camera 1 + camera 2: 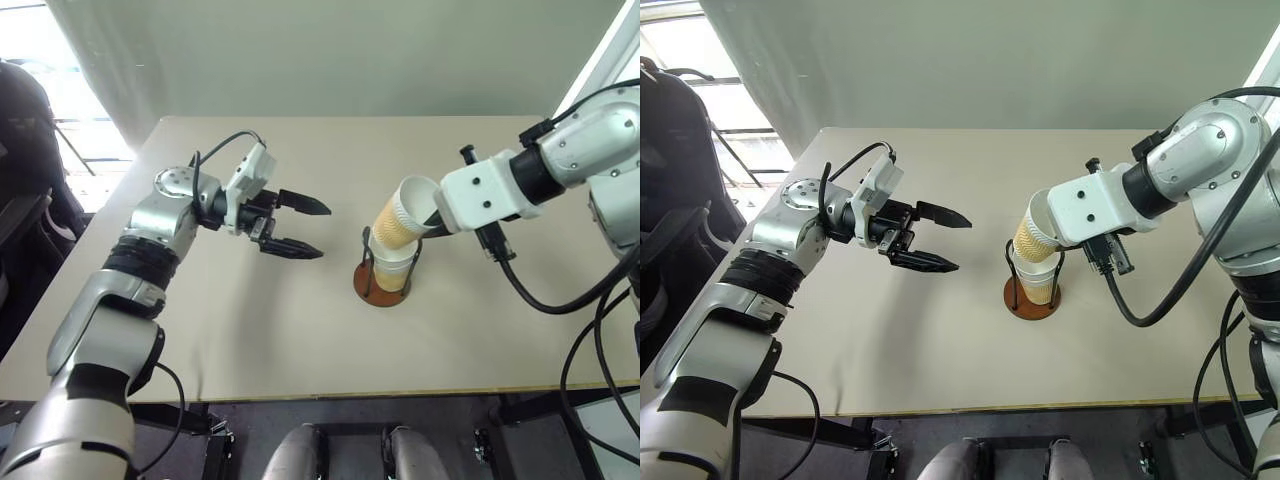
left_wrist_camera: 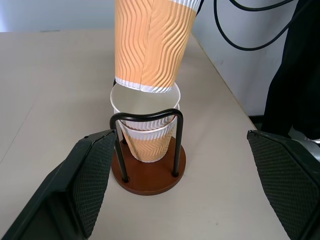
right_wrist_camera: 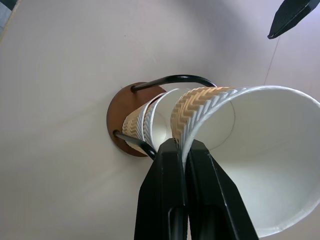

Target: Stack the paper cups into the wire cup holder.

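beige table (image 1: 300, 340) by a pale wall (image 1: 330, 50); right gripper (image 3: 184, 150) pinches a paper cup (image 1: 400, 215), left gripper (image 1: 300, 226) wide, empty.

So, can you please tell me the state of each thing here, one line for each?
Held paper cup: tilted, pinched at its rim by the right claw, its bottom just at the mouth of the nested cups.
Nested cups: two, upright, seated in the holder.
Wire cup holder: upright on the table.
Left claw: open, empty, apart from the holder.
Right claw: shut on the cup's wall.
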You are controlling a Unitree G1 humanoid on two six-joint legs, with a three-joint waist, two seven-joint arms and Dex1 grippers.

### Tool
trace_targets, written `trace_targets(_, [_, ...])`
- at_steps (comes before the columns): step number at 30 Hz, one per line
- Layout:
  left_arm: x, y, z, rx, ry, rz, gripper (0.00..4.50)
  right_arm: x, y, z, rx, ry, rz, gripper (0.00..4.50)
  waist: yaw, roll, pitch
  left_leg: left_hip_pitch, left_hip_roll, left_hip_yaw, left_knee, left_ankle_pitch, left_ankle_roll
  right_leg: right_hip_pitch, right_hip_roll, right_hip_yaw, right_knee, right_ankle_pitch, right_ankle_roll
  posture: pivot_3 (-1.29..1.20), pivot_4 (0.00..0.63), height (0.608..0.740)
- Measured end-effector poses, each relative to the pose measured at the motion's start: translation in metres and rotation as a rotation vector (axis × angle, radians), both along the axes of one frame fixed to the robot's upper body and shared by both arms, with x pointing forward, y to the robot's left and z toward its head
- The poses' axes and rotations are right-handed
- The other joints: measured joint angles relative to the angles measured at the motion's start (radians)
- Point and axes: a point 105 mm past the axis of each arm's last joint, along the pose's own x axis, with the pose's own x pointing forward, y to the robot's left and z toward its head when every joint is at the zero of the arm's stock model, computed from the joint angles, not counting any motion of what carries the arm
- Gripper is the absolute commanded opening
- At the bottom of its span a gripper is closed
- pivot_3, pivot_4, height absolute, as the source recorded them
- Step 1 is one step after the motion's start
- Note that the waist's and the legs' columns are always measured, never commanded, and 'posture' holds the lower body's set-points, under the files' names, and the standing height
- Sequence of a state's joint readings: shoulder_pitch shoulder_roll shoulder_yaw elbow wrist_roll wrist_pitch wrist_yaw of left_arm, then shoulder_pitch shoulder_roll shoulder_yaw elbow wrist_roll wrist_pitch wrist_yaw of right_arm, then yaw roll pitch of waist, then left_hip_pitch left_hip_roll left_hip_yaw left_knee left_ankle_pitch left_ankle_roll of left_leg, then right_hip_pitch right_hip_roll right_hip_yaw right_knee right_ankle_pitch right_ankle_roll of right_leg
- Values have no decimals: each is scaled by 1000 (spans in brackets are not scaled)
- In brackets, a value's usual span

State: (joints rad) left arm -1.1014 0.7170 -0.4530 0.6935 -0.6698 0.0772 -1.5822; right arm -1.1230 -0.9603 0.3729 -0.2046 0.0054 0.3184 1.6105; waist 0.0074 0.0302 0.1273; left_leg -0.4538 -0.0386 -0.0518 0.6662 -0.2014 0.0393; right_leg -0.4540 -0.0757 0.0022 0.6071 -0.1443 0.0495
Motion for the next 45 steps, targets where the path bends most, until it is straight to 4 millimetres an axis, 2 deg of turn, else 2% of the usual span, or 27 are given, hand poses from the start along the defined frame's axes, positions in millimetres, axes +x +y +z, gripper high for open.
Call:
trace_targets(22, [-1,-1,1,5,-2,-6,4500,8,-5,-16,-77,-22,14,21,0,0,0,0,0,0,0,1,-1,0,0,0,0,0,0,0,150,740])
trace_targets(25, [-1,-1,1,5,-2,-6,4500,8,-5,-16,-80,-21,14,909,0,0,0,0,0,0,0,1,-1,0,0,0,0,0,0,0,150,740])
trace_targets(34, [-1,1,2,8,-2,-2,4500,8,-3,-17,-64,-7,10,4028,0,0,0,0,0,0,0,1,-1,0,0,0,0,0,0,0,150,740])
trace_targets(38, [-2,2,1,9,-1,0,4500,9,6,-2,7,10,-6,4028,-2,0,0,0,0,0,0,1,-1,-1,0,0,1,0,0,0,150,740])
trace_targets(42, [0,2,1,-1,16,11,4500,8,18,25,211,40,-49,4028,-2,0,0,0,0,0,0,2,-3,-1,0,0,1,-1,-1,0,150,740])
trace_targets(45, [13,3,3,-52,37,81,4500,19,21,39,411,77,-140,4028,0,-1,0,0,0,0,0,3,-2,-1,0,0,1,0,-2,0,150,740])
